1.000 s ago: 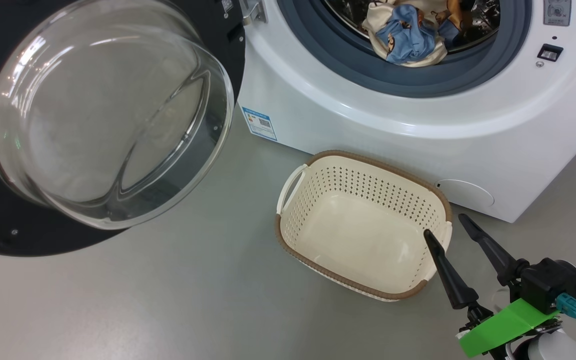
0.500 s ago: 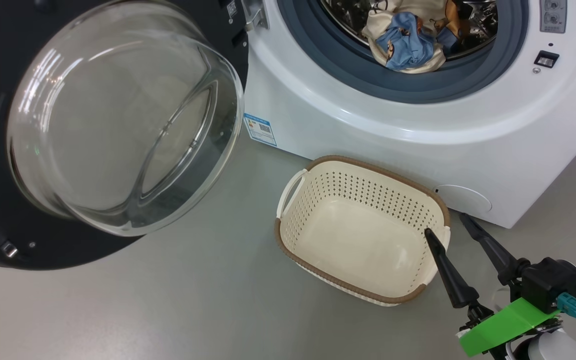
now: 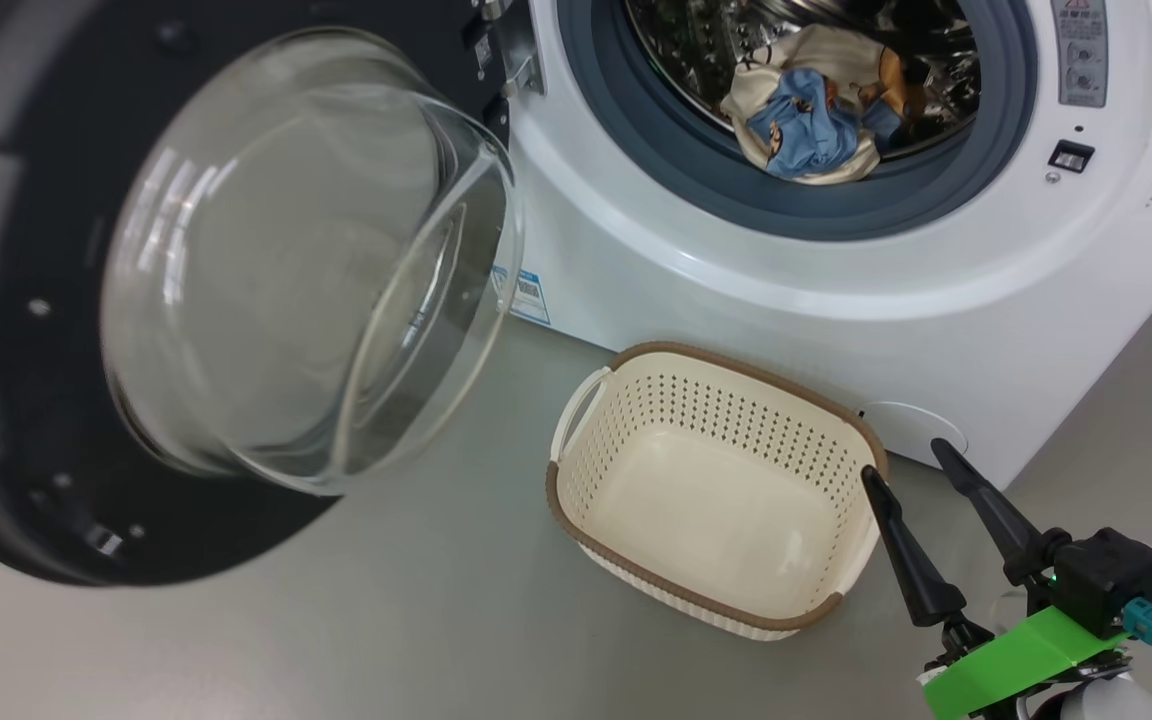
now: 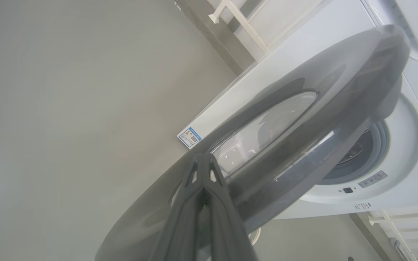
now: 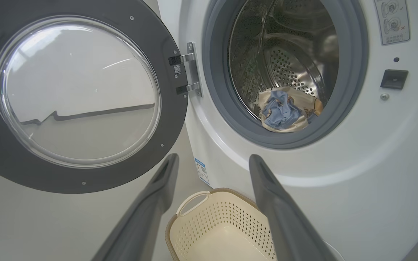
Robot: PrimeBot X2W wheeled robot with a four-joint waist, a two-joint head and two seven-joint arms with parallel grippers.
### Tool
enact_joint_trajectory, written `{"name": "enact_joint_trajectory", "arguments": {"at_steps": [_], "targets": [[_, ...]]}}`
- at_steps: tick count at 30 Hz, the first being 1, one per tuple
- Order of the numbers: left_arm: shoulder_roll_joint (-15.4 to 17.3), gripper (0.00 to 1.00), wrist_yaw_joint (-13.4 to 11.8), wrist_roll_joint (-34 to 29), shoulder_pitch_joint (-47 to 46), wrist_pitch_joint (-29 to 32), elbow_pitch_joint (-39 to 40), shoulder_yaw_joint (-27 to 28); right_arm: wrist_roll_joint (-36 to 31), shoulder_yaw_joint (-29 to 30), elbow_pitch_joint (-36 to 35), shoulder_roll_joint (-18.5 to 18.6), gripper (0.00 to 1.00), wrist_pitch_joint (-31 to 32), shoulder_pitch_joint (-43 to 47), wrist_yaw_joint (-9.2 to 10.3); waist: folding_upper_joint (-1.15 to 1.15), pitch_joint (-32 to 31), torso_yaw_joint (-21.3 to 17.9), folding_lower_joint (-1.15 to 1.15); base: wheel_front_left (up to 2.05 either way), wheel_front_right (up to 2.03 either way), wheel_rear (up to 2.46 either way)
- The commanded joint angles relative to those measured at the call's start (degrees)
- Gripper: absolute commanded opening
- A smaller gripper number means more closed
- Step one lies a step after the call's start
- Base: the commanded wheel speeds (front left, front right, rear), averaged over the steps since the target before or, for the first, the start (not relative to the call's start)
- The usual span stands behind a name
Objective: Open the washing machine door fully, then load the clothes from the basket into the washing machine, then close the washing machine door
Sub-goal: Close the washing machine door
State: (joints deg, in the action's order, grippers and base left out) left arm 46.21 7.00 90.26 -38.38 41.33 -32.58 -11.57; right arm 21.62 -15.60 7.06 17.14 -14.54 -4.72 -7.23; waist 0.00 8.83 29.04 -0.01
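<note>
1. Swung out on its hinge (image 5: 191, 72) at the left of the washing machine (image 3: 786, 320) opening, the washing machine door (image 3: 266, 270); inner side and domed glass window (image 5: 76, 90) turned toward the head camera; black ring blurred in the head view.
2. Heaped at the bottom of the perforated steel drum (image 5: 296, 54), the clothes (image 3: 811, 125); light blue on top of cream, just inside the grey gasket (image 3: 816, 208).
3. Set on the grey floor (image 3: 336, 620) just beside the machine's white front, the basket (image 3: 726, 410); below the opening and to the right of the door; bare cream bottom showing.
4. Around these: blue label sticker (image 3: 529, 292) at the front's lower left corner, partly behind the dome's edge in the head view; latch socket (image 3: 1071, 155) and warning sticker (image 3: 1079, 50) right of the opening; round cover (image 3: 901, 425) low on the front, just behind the basket.
5. Cannot tell whether the basket stands within the door's swing.
6. Left gripper (image 4: 203, 159) clenched, fingers pressed together with nothing between; tips lying over the door's dark outer face beside the window's rim in the left wrist view; touching or just short of it, too blurred to tell.
7. Right gripper (image 3: 905, 461) spread wide, grasping nothing; at the basket's right end, its inner finger crossing the brown rim in the head view; well apart from the door, with the basket between; green tag (image 3: 1016, 660) at its wrist.
8. In the right wrist view: door at upper left, open drum at upper right, basket low between the two fingers.
</note>
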Motion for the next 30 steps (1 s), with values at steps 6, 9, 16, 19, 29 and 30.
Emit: {"name": "enact_joint_trajectory", "arguments": {"at_steps": [6, 9, 16, 19, 29, 30], "targets": [[0.3, 0.00, 0.5, 1.7, 0.7, 5.1, 6.5, -0.5, -0.1, 0.1, -1.3, -0.5, 1.00, -0.5, 1.0, -0.25, 0.00, -2.1, -0.2, 0.01, 0.00, 0.00, 0.00], [0.0, 0.00, 0.5, 1.9, 1.3, 6.5, 9.0, -1.0, -0.2, 0.7, -1.4, -0.7, 1.00, -0.5, 1.4, -0.25, 0.00, -2.8, -0.4, 0.01, 0.00, 0.00, 0.00], [-1.6, 0.00, 0.5, 2.9, 2.2, 9.5, 15.7, -1.5, -0.4, 2.0, -1.4, -1.3, 1.00, -0.5, 2.5, -0.25, 0.00, -4.4, -1.4, 0.01, 0.00, 0.00, 0.00], [-2.8, 0.00, 0.5, 3.5, 2.8, 10.6, 19.5, -1.5, -0.5, 2.8, -1.5, -1.7, 1.00, -0.5, 2.9, -0.25, 0.00, -5.0, -2.4, 0.01, 0.00, 0.00, 0.00], [-7.1, 0.00, 0.5, 0.7, 3.9, 10.4, 27.6, -3.2, -0.9, 5.1, -1.9, -2.5, 1.00, -0.5, 4.3, -0.25, 0.00, -6.0, -7.5, 0.01, 0.00, 0.00, 0.00], [-7.4, 0.00, 0.5, 0.3, 4.1, 10.0, 27.9, -3.4, -0.9, 5.4, -1.9, -2.6, 1.00, -0.5, 4.4, -0.25, 0.00, -6.1, -8.2, 0.01, 0.00, 0.00, 0.00]]}}
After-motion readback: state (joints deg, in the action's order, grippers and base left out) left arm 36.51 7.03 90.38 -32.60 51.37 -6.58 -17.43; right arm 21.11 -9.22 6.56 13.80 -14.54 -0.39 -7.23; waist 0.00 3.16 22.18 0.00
